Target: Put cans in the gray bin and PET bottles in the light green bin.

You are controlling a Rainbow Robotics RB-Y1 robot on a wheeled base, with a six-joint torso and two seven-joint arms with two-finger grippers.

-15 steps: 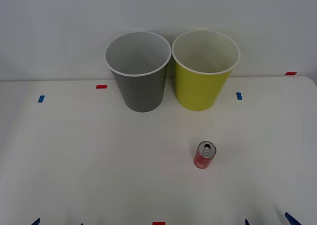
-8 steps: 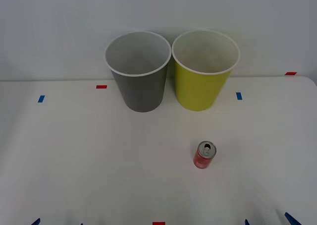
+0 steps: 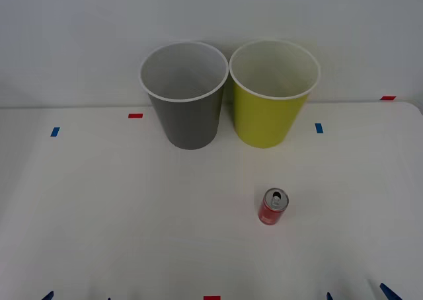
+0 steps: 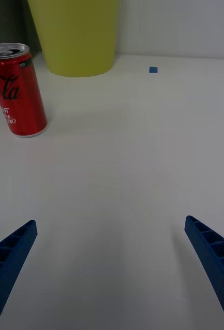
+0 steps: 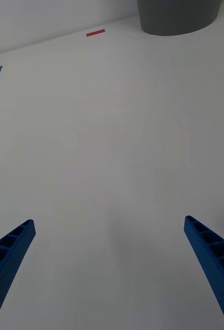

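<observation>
The gray bin (image 3: 184,95) and the light green bin (image 3: 274,93) stand upright at the far edge of the tabletop (image 3: 119,201), side by side and just about touching at their white rims. The gray bin is to my left, the light green one to my right. From the front view the gray bin's pale inside looks bare; I cannot tell what, if anything, lies at the bottom of the light green one.

The can (image 3: 272,206) stands upright on the tabletop, well apart from both bins, nearer my edge and toward the right — roughly in line with the light green bin. Red body, silver top, pull-tab opening facing up.

My right gripper (image 4: 112,258) hovers low over the tabletop near its near edge, right of centre; its fingers (image 4: 215,263) are spread wide, holding nothing. In the right wrist view the can (image 4: 16,88) is ahead and off to one side, not between the fingers.

My left gripper (image 5: 112,258) hovers at the near edge toward the left — its fingers (image 5: 9,258) also spread wide on bare tabletop, with the gray bin's base (image 5: 178,15) far ahead.

Small red and blue tape marks (image 3: 135,115) dot the tabletop.
</observation>
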